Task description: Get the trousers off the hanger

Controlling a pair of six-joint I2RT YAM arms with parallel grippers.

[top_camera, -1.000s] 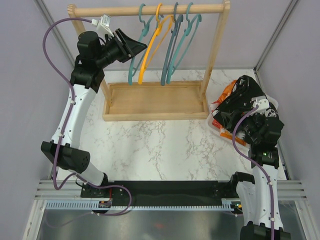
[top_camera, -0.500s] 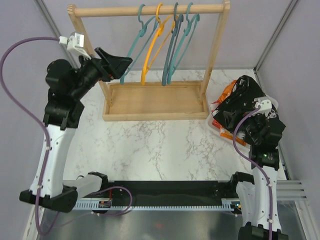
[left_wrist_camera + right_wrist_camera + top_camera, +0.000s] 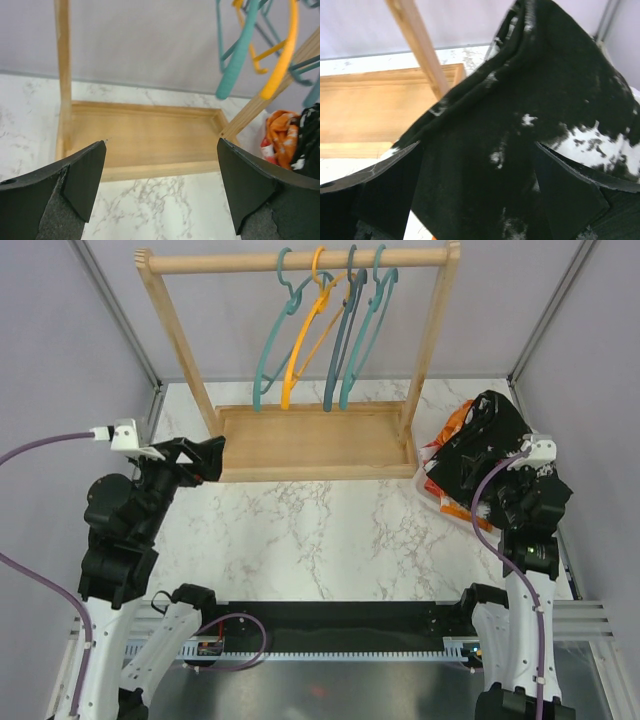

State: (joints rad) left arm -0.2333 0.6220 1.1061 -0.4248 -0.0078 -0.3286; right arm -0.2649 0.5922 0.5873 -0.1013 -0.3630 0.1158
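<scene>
Near rack (image 3: 315, 440): left end effector (image 3: 160, 150) wide, empty; right end effector (image 3: 475, 145) wide over trousers (image 3: 560, 75)

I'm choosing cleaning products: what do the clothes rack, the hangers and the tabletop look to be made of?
Clothes rack: pale unpainted wood, matte, with faint grain on the tray base.
Hangers: probably plastic or plastic-coated; smooth, evenly teal or orange, with a slight sheen.
Tabletop: white with grey veins. It could be marble or a marble-look laminate; I cannot tell which.
</scene>
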